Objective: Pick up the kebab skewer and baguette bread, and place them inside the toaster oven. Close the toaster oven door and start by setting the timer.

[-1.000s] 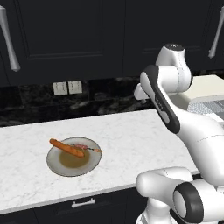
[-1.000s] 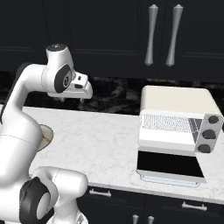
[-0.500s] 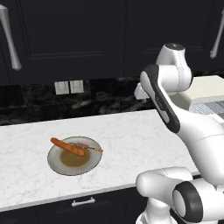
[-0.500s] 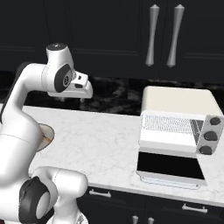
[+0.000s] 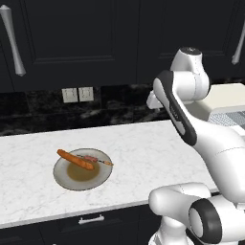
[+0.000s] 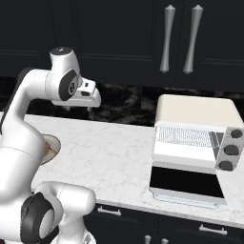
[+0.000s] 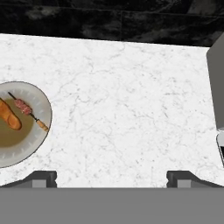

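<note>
We see the baguette bread (image 5: pixel 75 160) and the kebab skewer (image 5: pixel 95 160) lying together on a round plate (image 5: pixel 67 178) on the white marble bench (image 5: pixel 129 148). In the left base view the baguette's long axis runs from upper left to lower right, and the skewer lies just behind it, its yellowish tip pointing right toward the plate rim. The toaster oven (image 6: pixel 195 133) stands at the far right, well apart from the plate, with the toaster oven door (image 6: pixel 187 183) folded down flat. Our gripper (image 7: pixel 111 178) hangs high over the bench, its fingers spread wide and holding nothing.
</note>
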Robot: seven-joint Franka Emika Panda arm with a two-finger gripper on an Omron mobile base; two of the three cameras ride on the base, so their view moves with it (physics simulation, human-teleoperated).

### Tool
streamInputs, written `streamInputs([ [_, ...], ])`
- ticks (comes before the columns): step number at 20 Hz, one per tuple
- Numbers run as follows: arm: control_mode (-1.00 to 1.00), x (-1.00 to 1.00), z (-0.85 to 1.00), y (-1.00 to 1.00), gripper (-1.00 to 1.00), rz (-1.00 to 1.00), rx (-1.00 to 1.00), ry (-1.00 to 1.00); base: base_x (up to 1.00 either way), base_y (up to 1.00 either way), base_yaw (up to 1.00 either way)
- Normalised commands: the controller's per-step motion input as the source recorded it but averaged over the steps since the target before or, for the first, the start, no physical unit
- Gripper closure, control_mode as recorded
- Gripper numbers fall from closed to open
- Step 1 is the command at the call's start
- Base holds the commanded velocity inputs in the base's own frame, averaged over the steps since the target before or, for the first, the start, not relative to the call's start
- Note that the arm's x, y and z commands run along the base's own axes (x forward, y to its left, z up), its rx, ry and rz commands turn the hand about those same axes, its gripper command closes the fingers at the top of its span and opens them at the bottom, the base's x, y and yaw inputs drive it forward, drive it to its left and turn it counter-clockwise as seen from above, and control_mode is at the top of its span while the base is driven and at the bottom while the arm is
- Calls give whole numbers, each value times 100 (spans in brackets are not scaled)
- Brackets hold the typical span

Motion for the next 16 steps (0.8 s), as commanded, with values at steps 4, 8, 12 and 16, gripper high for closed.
streamInputs([
  [4, -100, 0, 0, 0, -100, 0, 0, 0, 0, 0, 0],
  [8, -100, 0, 0, -5, -100, 0, 0, 0, 0, 0, 0],
  [12, -100, -63, -4, -92, -100, 3, 6, -10, 0, 0, 0],
  [16, -100, -35, -23, -100, -100, 16, 17, -23, 0, 0, 0],
])
